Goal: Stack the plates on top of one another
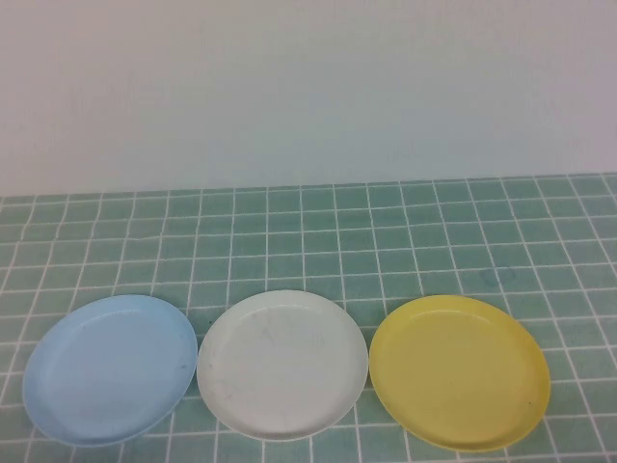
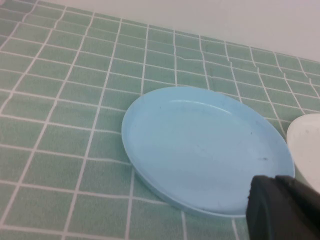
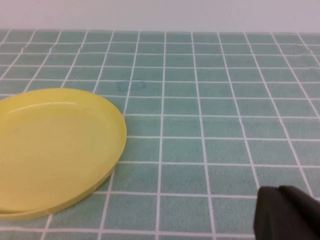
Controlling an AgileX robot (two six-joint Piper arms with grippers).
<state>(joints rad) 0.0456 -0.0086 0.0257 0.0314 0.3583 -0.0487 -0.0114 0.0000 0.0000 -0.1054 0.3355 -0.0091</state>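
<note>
Three plates lie side by side in a row near the table's front edge: the light blue plate (image 1: pixel 109 369) on the left, the white plate (image 1: pixel 282 364) in the middle, the yellow plate (image 1: pixel 459 371) on the right. None lies on another. Neither arm shows in the high view. My left gripper (image 2: pixel 273 181) hovers shut and empty at the near edge of the blue plate (image 2: pixel 205 150), with the white plate's rim (image 2: pixel 306 145) beside it. My right gripper (image 3: pixel 281 191) hovers shut and empty above bare table, apart from the yellow plate (image 3: pixel 52 150).
The table is covered by a green cloth (image 1: pixel 318 241) with a white grid. A plain white wall (image 1: pixel 308 87) stands behind it. No other objects are in view.
</note>
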